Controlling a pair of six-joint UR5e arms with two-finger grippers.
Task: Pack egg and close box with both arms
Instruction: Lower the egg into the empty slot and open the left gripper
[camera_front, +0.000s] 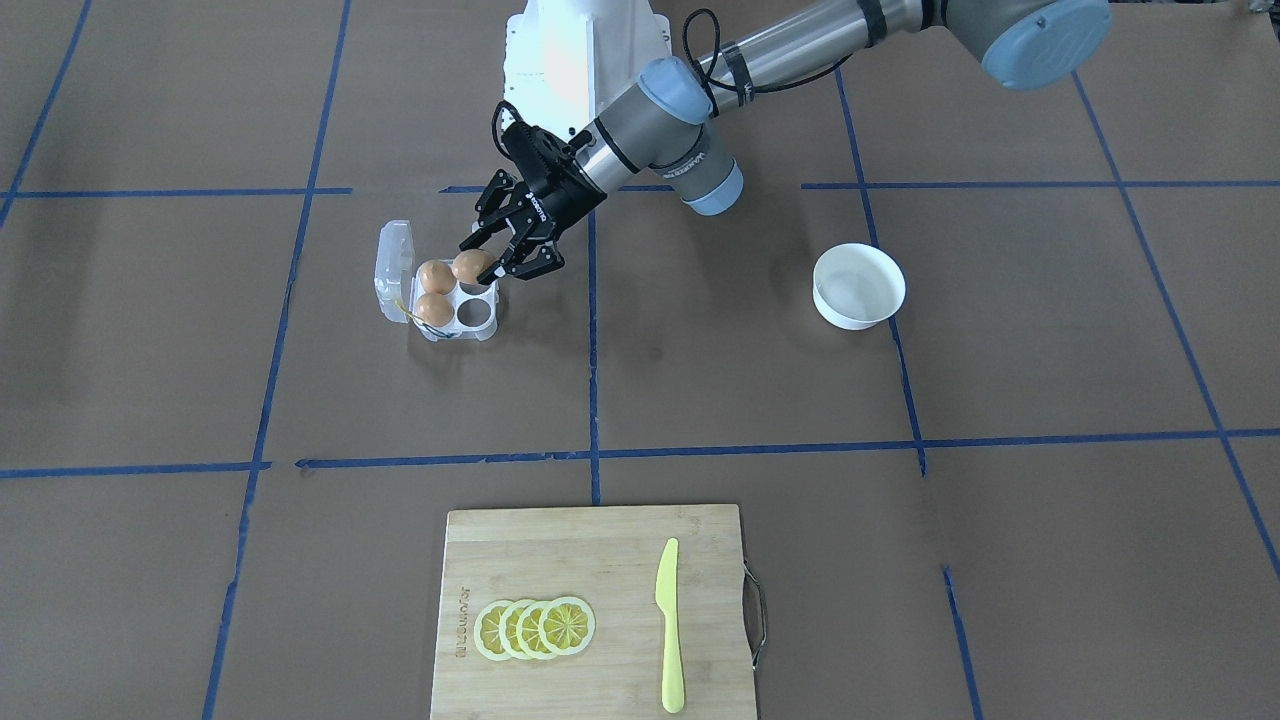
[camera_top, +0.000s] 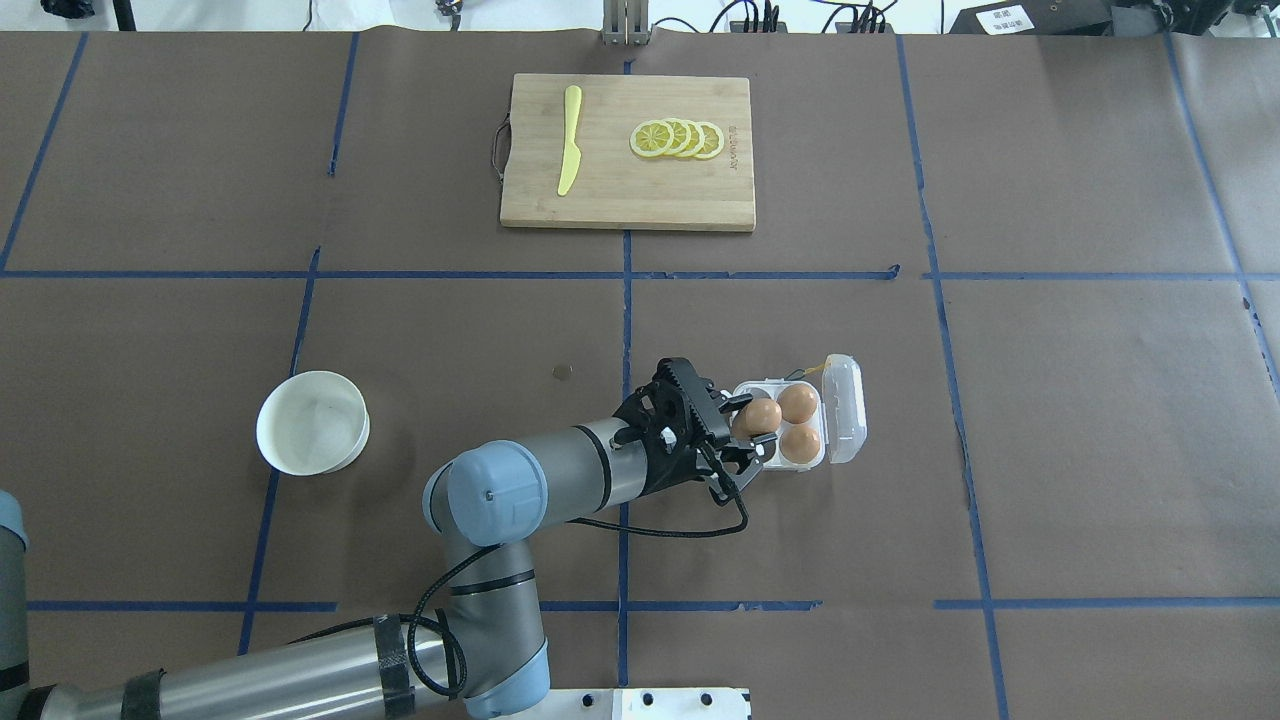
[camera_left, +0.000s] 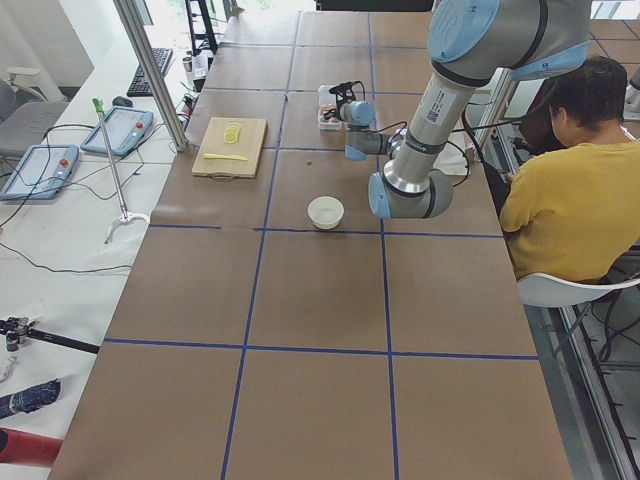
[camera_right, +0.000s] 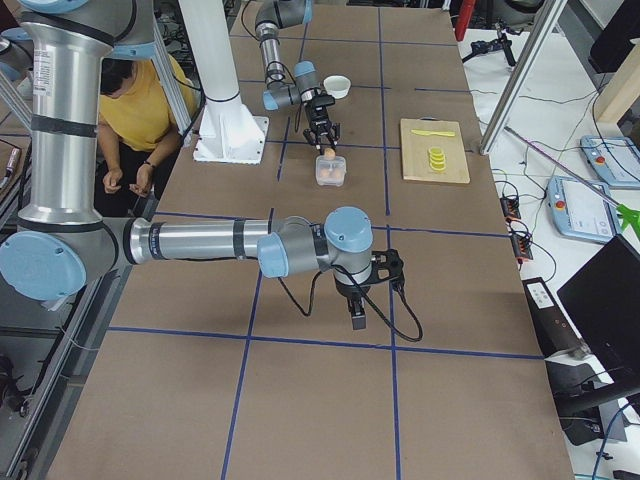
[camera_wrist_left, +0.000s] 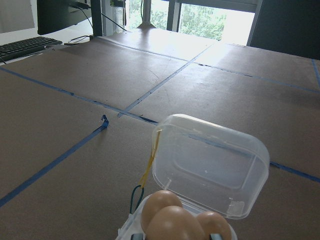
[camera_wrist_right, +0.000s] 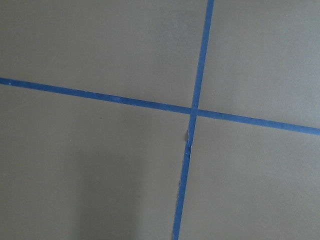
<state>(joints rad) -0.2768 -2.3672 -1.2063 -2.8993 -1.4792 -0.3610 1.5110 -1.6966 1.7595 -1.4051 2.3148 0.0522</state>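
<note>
Bright, even light; soft shadows; bkgd glare, left wrist view.

A white bowl (camera_front: 859, 286) stands well apart from a board (camera_front: 600, 560) bearing 4 lemon slices (camera_front: 535, 628) and a knife (camera_front: 669, 620).

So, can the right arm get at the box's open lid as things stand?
Probably yes: the lid stands open on the side away from the left arm's fingers, and bare table lies between it and the right arm.

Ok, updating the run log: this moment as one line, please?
left tool: holding egg at box cell | lid: open, two eggs seated | right tool: away, grip unclear
</note>
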